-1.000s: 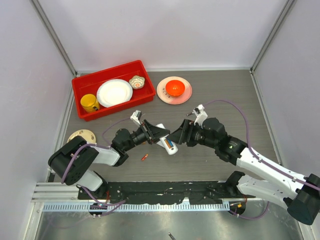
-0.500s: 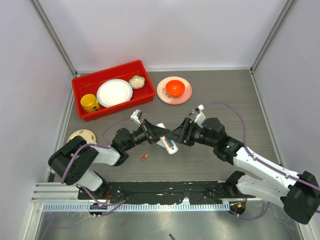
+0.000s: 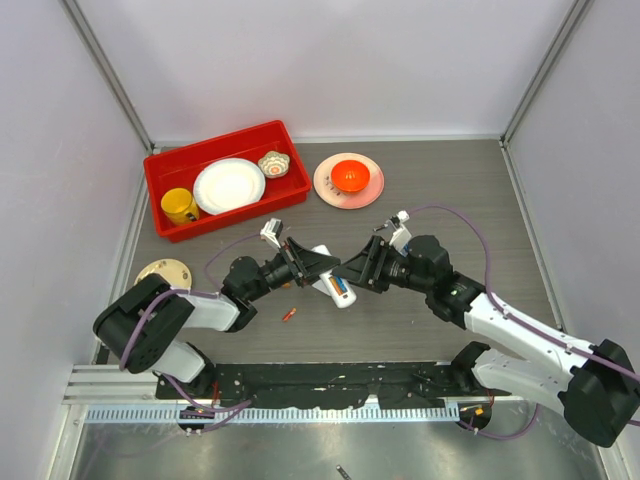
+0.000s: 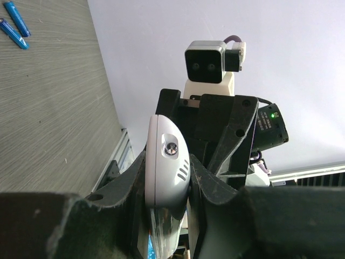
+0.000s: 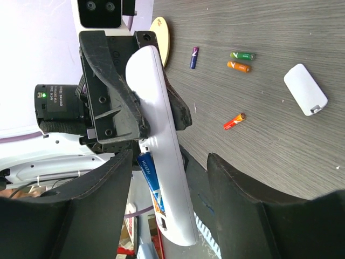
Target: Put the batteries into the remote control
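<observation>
Grey tabletop centre: the left gripper (image 3: 318, 268) stayed pinched on the remote control (image 3: 337, 287). The spread right gripper (image 3: 352, 270) had edged in around it, likely to load it. Loose batteries (image 5: 241, 55) lay nearby.

The slim white plastic remote control (image 5: 156, 129) is smooth and glossy, with a soft sheen along its curved back. Around it, the black plastic fingers (image 4: 126, 189) of the left gripper (image 4: 168, 183) look matt and slightly grainy. Under the remote, the grey table (image 5: 269, 32) has a matt, finely streaked wood-grain surface. The small cylindrical batteries (image 5: 238, 66) lying away from the remote wear shiny coloured wraps. The small white rounded-rectangle plastic piece (image 5: 305, 89) beyond them is smooth and satin.
</observation>
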Action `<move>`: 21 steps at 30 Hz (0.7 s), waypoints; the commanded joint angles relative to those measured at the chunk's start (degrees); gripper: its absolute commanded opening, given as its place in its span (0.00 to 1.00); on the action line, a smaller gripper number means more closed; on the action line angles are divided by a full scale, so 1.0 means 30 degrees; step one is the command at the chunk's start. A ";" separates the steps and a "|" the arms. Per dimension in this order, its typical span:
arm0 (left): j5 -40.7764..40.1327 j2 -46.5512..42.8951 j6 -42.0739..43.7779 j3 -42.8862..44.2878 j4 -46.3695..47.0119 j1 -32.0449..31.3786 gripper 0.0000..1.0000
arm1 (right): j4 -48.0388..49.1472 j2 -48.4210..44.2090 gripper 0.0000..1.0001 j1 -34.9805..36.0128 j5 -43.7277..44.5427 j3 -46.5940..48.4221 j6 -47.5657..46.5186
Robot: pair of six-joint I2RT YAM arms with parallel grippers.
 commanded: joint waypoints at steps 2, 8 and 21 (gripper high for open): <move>0.0180 -0.0601 0.0195 0.0417 0.4587 -0.0039 0.00 | 0.1267 0.0284 0.62 -0.0132 -0.0501 -0.0037 0.0374; 0.0180 -0.0601 0.0166 0.0359 0.4587 -0.0068 0.00 | 0.1296 0.0343 0.61 -0.0190 -0.0559 -0.0183 0.0374; -0.0494 -0.1157 0.0253 0.0505 0.4587 -0.0068 0.00 | 0.2057 0.0430 0.54 -0.0190 -0.0969 -0.0798 0.0725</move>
